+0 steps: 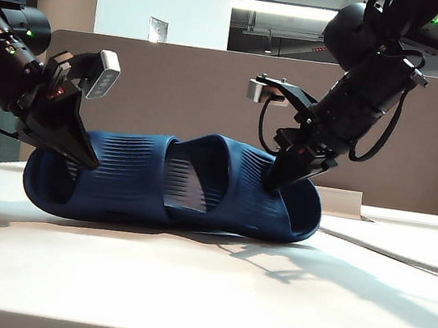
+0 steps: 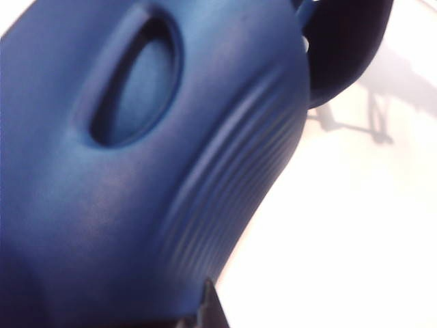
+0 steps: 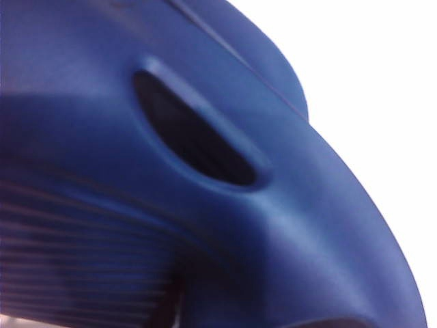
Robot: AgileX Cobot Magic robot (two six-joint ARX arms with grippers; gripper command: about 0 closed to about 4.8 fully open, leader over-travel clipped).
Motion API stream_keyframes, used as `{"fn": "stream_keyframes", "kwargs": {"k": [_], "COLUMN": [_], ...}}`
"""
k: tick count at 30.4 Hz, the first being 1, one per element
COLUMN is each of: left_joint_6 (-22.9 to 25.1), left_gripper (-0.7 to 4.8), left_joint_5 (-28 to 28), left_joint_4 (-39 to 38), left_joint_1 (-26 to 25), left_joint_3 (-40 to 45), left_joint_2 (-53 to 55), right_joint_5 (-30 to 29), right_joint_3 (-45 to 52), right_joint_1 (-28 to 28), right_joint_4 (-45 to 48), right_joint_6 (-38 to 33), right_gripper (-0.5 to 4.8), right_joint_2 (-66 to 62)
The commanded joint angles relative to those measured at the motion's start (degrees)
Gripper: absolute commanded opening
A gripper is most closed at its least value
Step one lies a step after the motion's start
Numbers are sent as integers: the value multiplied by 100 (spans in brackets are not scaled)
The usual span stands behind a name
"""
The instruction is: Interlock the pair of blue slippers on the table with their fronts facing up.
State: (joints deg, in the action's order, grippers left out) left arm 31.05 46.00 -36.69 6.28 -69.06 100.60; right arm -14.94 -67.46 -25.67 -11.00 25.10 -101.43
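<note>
Left gripper (image 1: 81, 157): jaws closed, pinching the ribbed strap of the left slipper (image 1: 103, 176).
Right gripper (image 1: 275, 182): jaws closed, clamped on the strap of the right slipper (image 1: 239, 191).
Pair of blue slippers: nested together mid-worktop, straps side by side with a gap between.
Worktop (image 1: 185, 290): off-white, carrying both slippers.
Divider panel (image 1: 197, 87): brown, behind the slippers.

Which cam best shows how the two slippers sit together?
Exterior view: both slippers show whole, pushed together on the table. The left wrist view and right wrist view each give only a blurred close-up of one strap and vent hole.
</note>
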Motion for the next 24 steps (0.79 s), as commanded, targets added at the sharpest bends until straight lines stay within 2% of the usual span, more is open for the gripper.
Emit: {"fn": "stream_keyframes", "kwargs": {"k": [1,10,24], "left_joint_6": [-46,-308,-365], "left_gripper": [-5,-5,-5], "left_joint_5": [334,590,634], "left_joint_4": [162,350,354], "left_joint_1": [79,79,79], "left_joint_3": [-22,-22,-22], "left_joint_2": [-7,-7,-7], "right_joint_5": [-297,-345,-341], "right_joint_3": [-11,-11,-11], "right_joint_1": [-101,-195,-258], "right_joint_4": [76,105,103], "right_joint_6": [-9,-109,-111], "right_gripper": [-2,-2,-2], "right_joint_2": [-28,-28,-28]}}
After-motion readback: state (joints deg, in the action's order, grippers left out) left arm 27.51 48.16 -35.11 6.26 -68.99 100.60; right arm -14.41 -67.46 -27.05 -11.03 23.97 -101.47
